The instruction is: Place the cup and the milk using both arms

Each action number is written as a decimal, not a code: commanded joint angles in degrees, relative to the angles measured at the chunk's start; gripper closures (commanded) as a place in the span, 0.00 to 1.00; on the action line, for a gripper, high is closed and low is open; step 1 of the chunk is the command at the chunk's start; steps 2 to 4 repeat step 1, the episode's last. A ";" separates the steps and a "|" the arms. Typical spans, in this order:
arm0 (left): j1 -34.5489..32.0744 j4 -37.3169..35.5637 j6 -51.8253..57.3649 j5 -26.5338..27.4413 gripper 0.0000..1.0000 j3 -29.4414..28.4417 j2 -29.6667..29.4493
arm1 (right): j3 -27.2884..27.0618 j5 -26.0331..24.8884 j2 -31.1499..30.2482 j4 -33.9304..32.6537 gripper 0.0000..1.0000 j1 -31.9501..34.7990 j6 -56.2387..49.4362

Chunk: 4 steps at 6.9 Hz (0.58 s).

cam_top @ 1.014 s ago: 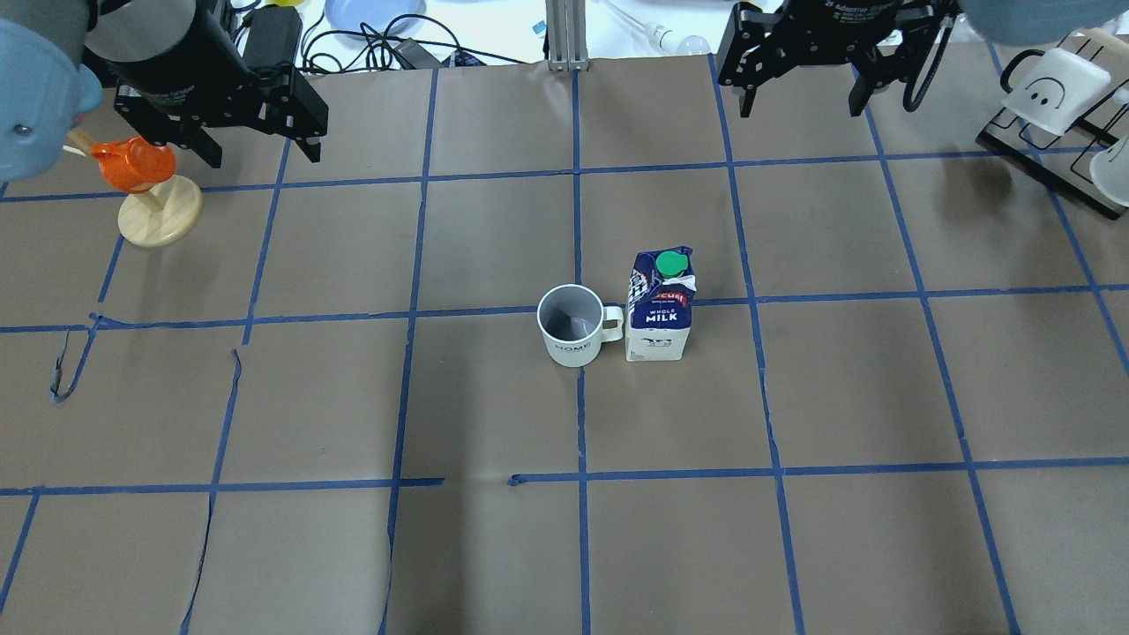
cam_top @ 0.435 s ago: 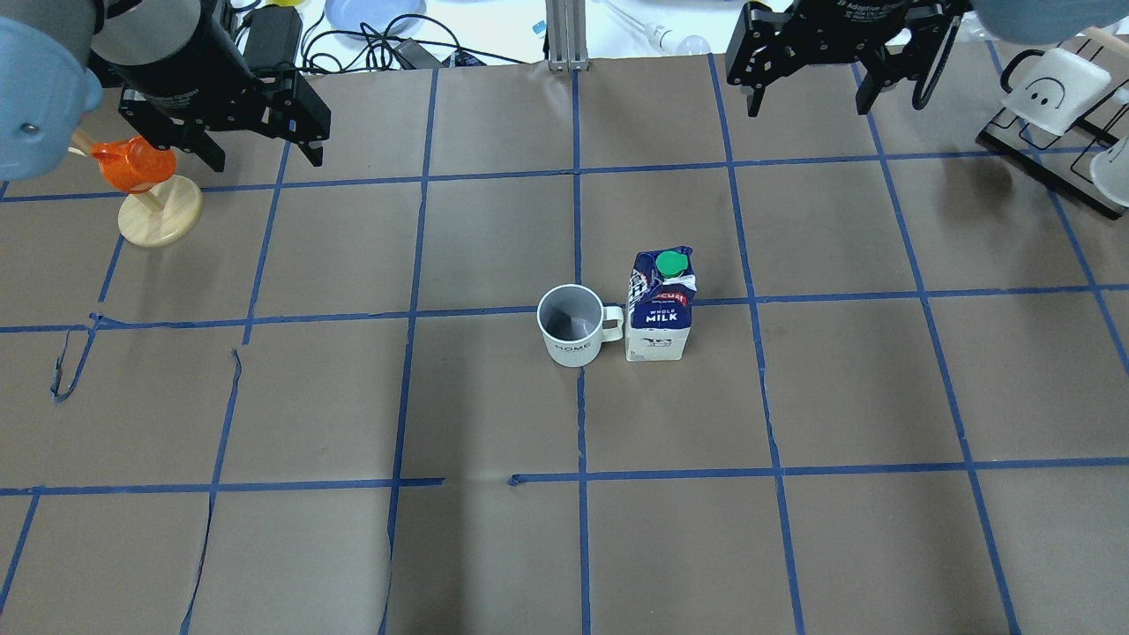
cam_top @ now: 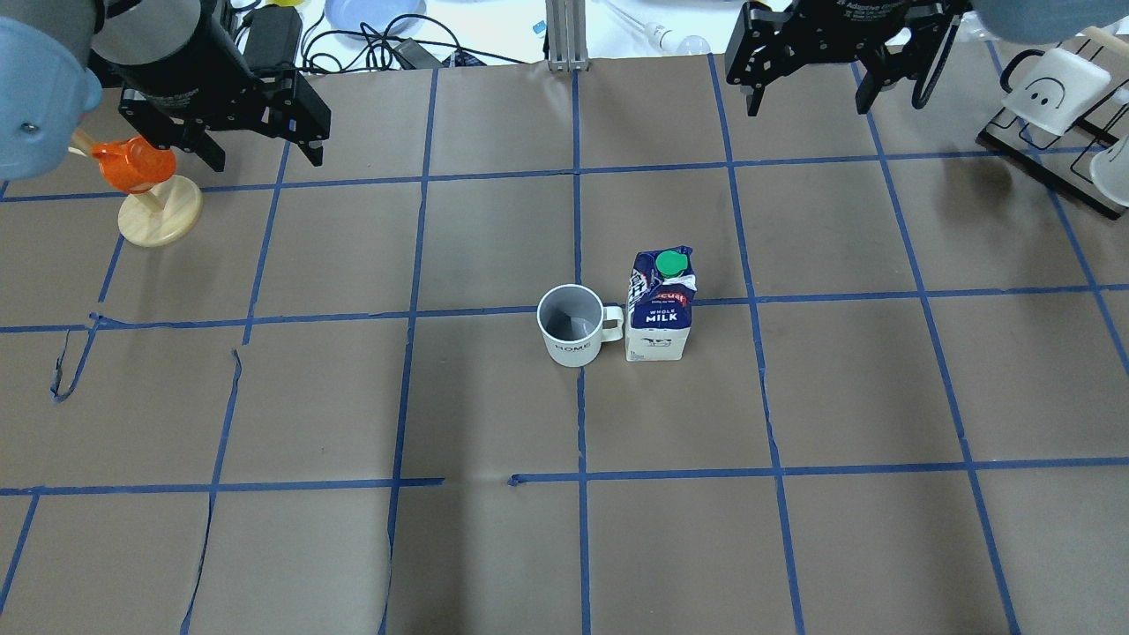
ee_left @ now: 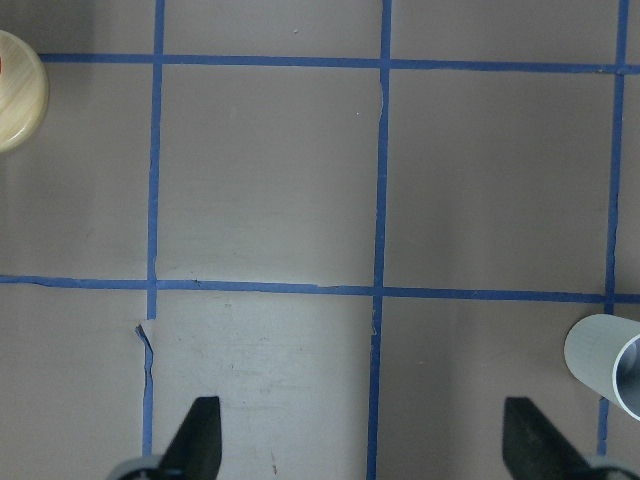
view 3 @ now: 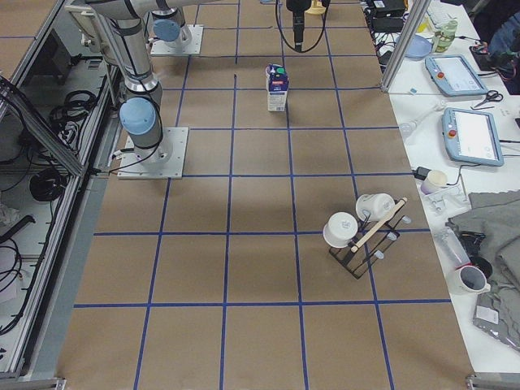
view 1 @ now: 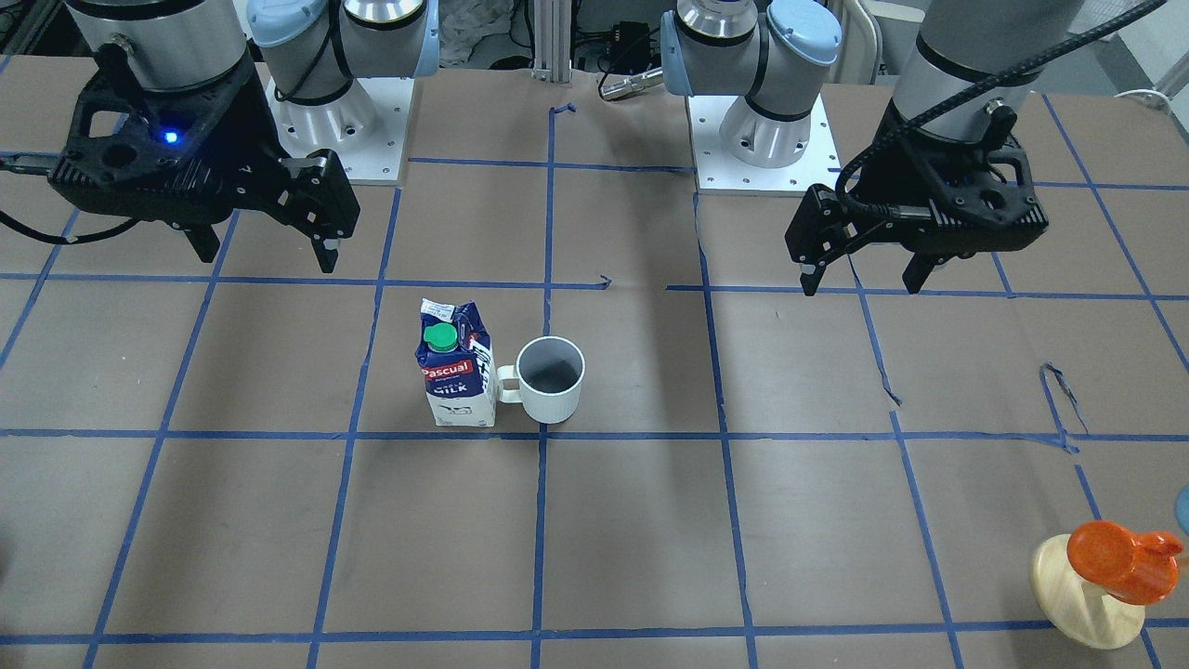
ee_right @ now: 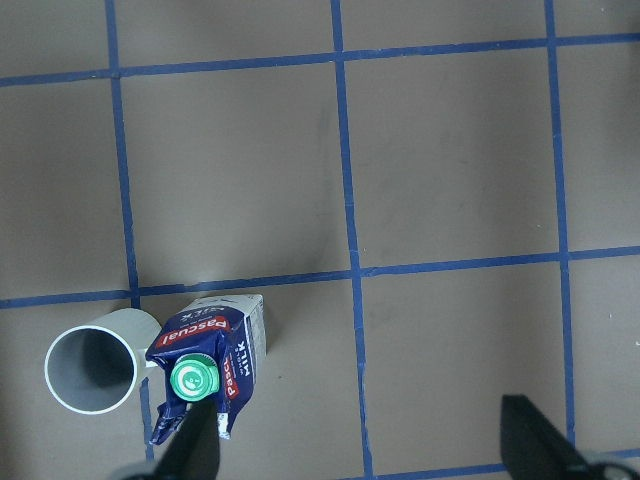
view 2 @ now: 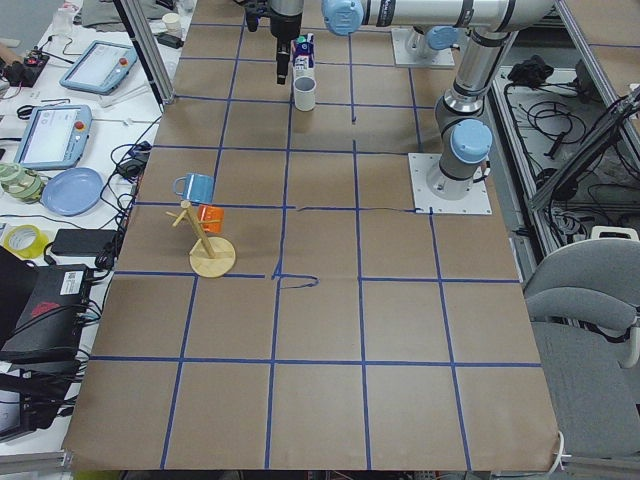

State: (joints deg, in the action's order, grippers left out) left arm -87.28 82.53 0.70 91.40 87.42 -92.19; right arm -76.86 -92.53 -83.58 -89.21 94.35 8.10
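The white cup point(cam_top: 569, 328) stands upright near the table's middle, its handle toward the milk carton point(cam_top: 660, 310), which stands upright right beside it. Both show in the front view as the cup point(view 1: 550, 379) and the milk point(view 1: 455, 379). My left gripper point(cam_top: 265, 159) hovers open and empty at the far left, well away from the cup. My right gripper point(cam_top: 807, 108) hovers open and empty at the far right. The left wrist view shows the cup's rim point(ee_left: 610, 365) at its right edge. The right wrist view shows the cup point(ee_right: 92, 368) and the milk point(ee_right: 208, 360) at lower left.
A wooden stand point(cam_top: 160, 216) with an orange cup point(cam_top: 132, 166) is under and beside my left gripper. A black rack with white mugs point(cam_top: 1054, 93) stands at the far right. Cables and a blue plate point(cam_top: 370, 13) lie beyond the table's far edge.
Both grippers have held their places, still open. The cup and the milk have not moved.
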 commanded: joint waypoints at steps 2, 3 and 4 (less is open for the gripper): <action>0.00 0.00 0.00 0.00 0.00 0.47 -0.09 | 0.04 0.68 0.00 0.00 0.00 0.13 -0.02; 0.00 0.00 0.00 0.00 0.00 0.47 -0.09 | 0.04 0.68 0.00 0.00 0.00 0.13 -0.02; 0.00 0.00 0.00 0.00 0.00 0.47 -0.09 | 0.04 0.68 0.00 0.00 0.00 0.13 -0.02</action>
